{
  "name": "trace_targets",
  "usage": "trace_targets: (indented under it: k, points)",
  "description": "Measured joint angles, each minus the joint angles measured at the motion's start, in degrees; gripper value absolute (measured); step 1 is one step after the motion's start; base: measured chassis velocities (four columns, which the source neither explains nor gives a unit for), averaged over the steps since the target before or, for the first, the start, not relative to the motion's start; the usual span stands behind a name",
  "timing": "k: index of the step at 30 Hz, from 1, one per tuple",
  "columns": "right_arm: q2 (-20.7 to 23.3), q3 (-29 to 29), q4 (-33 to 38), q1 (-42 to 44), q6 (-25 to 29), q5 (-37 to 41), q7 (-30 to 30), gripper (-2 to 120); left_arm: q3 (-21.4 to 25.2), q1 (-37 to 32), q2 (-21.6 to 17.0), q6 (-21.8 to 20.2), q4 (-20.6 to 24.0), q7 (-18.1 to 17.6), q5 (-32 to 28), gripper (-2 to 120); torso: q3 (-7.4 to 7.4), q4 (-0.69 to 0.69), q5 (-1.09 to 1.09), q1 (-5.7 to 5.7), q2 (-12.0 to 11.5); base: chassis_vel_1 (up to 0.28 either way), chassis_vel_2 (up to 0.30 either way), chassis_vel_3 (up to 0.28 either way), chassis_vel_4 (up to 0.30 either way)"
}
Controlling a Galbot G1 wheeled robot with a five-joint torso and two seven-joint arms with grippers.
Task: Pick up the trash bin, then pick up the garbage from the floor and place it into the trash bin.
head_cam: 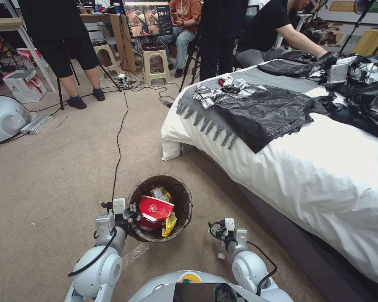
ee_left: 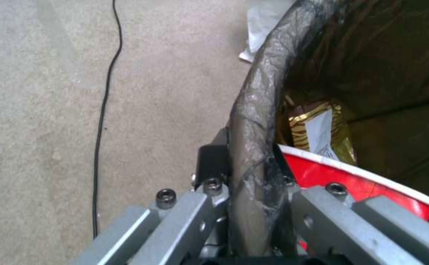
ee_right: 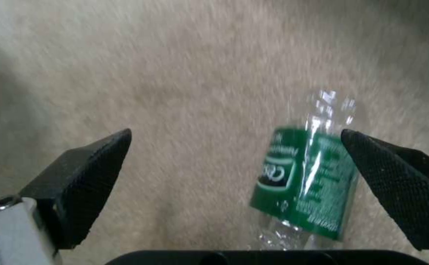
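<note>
left gripper (head_cam: 130,212) clamps trash bin (head_cam: 181,197) rim; red cup (head_cam: 154,208) inside; right gripper (head_cam: 216,230) over carpet (head_cam: 50,167).

The monitor (head_cam: 148,18) behind the bed (head_cam: 323,176) shows "00:47" in white digits at its upper right corner. The green label on the bottle (ee_right: 305,176) lying on the carpet carries white lettering, too blurred to read. The red cup (head_cam: 154,208) in the trash bin (head_cam: 185,201) bears a round white emblem, illegible.
</note>
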State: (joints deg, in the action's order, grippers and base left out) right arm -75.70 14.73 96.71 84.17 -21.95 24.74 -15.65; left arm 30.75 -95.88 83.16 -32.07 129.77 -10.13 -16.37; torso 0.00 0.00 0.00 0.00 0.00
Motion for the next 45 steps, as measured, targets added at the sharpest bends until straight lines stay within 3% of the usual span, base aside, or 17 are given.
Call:
trace_targets:
  k: [13, 32, 45]
  points:
    - [-0.89, -0.30, -7.37, -3.80, 1.07, -1.56, -0.85, 100, 0.04, -0.23, 0.15, 0.06, 0.07, 0.04, 0.36, 2, -0.01, 0.00, -0.02, 0.00, 0.00, 0.000, 0.000, 0.000, 0.000]
    - [-0.92, 0.90, -7.88, -2.95, 4.09, -4.16, -0.62, 98, 0.13, 0.47, 0.02, 0.08, -0.90, 0.09, 0.20, 2, 0.00, 0.00, 0.00, 0.00, 0.00, 0.000, 0.000, 0.000, 0.000]
    - [-0.70, 0.66, -9.52, -3.96, 5.07, -5.23, -0.18, 53, 0.21, 0.49, 0.01, 0.08, -0.90, 0.09, 0.17, 2, 0.00, 0.00, 0.00, 0.00, 0.00, 0.000, 0.000, 0.000, 0.000]
